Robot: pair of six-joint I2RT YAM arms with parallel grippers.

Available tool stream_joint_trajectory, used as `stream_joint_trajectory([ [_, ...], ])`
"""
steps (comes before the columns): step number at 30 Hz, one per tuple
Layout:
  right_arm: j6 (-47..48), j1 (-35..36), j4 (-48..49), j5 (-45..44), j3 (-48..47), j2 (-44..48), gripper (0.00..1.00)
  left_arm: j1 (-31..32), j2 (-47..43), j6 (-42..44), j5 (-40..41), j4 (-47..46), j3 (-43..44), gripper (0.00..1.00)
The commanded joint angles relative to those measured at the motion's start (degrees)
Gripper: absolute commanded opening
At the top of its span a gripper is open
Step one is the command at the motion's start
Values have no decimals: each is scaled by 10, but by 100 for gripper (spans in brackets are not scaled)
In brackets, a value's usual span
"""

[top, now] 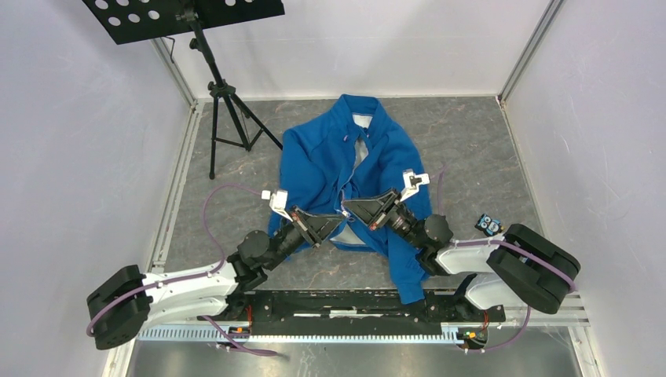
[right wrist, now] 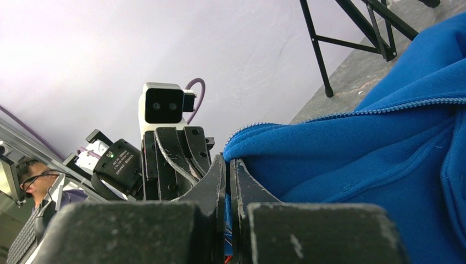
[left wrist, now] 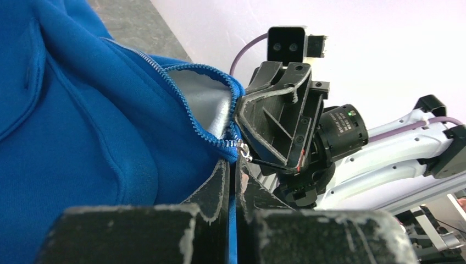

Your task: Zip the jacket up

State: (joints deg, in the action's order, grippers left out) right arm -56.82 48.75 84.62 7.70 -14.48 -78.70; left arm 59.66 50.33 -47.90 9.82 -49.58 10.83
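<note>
**Top view:** jacket lies spread on table with front hem lifted, collar far from fingers, hem at fingertips, front unzipped. Left fingers and right fingers meet tip to tip at hem, one per front edge, likely to line up zipper ends.

**Left wrist view:** left fingers clenched on blue hem edge. Zipper slider sits just above fingertips, zipper teeth curve away beyond. Right fingers opposite, touching other edge.

**Right wrist view:** right fingers clamped on blue hem fold, fabric bulging right of tips. Grip probably keeps edge taut for seating pin.

Grey table, blue jacket spread on it, tripod stand, small gadget
</note>
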Motion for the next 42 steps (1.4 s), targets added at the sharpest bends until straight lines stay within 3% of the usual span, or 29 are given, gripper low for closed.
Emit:
stream_joint_trajectory([
  [1,-13,10,277,6,-31,21,0,-3,24,14,-71,-134,5,2],
  [8,-20,15,276,-1,-45,27,0,-4,81,10,-114,-192,15,2],
  [11,-24,16,277,-5,-50,35,0,-4,72,32,-115,-84,32,2],
  [16,-37,15,276,-5,-56,32,0,-3,90,38,-101,-5,28,2],
  [20,-61,19,276,10,-8,20,0,-4,101,52,-102,72,49,2],
  [24,-48,20,276,-17,76,12,0,-4,102,58,-124,71,37,2],
  [29,-34,22,275,-33,102,-2,0,-3,116,59,-154,81,17,2],
  [35,-55,33,276,-46,140,-64,0,-3,138,71,-199,169,32,2],
  [42,-54,34,275,-90,178,-69,0,-4,188,59,-261,133,8,2],
])
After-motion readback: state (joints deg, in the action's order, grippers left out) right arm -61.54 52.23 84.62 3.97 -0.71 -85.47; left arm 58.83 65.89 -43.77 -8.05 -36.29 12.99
